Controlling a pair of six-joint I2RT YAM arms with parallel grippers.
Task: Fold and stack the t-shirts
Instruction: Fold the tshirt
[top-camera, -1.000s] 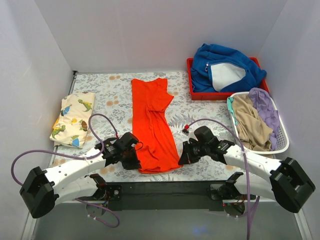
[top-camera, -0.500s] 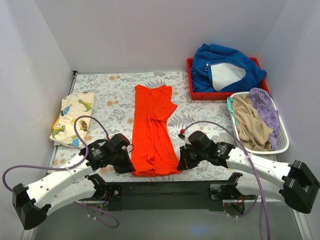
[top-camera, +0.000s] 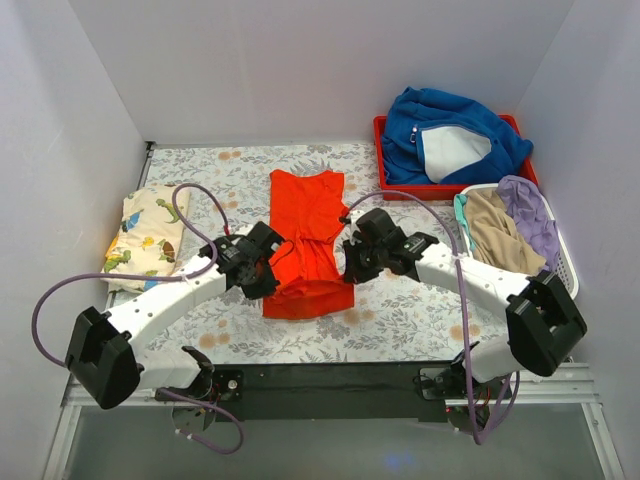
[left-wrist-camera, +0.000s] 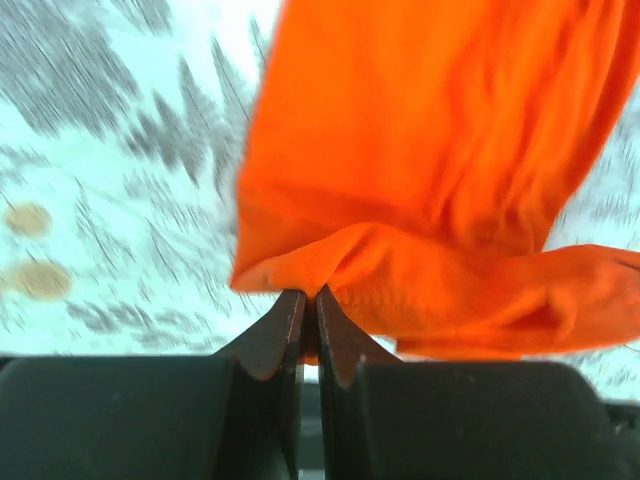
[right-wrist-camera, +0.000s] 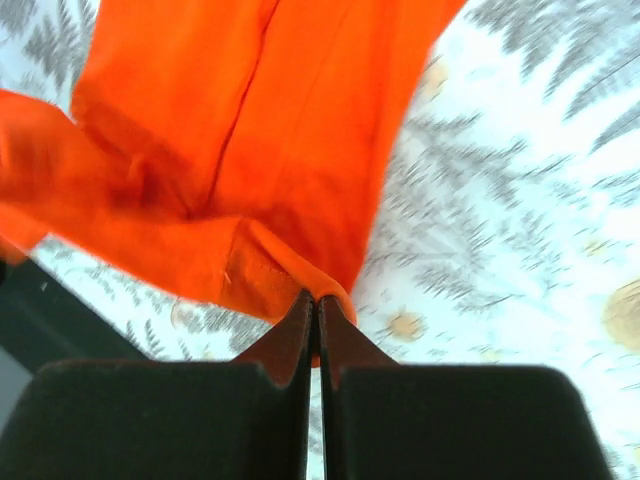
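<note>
Overhead view first: the orange-red t-shirt lies mid-table with its long axis running 12 to 6 o'clock, neck end toward 12. Its near hem is held up above the patterned table. The left gripper pinches one corner on the shirt's 9 o'clock side, and the right gripper pinches the other on its 3 o'clock side. The flat cloth that would receive the fold lies toward 12 from both grippers, and the two arms look about equally near to it. The dinosaur-print t-shirt rests folded, well apart at 9 o'clock.

Left wrist view: the jaws of the left gripper are pressed together on a bunched hem corner. The orange-red t-shirt spreads away toward 12 and 1 o'clock.

Right wrist view: the jaws of the right gripper are likewise clamped on the hem edge, with the orange-red t-shirt fanning toward 11 o'clock. The hem probably wants carrying straight toward 12.
</note>
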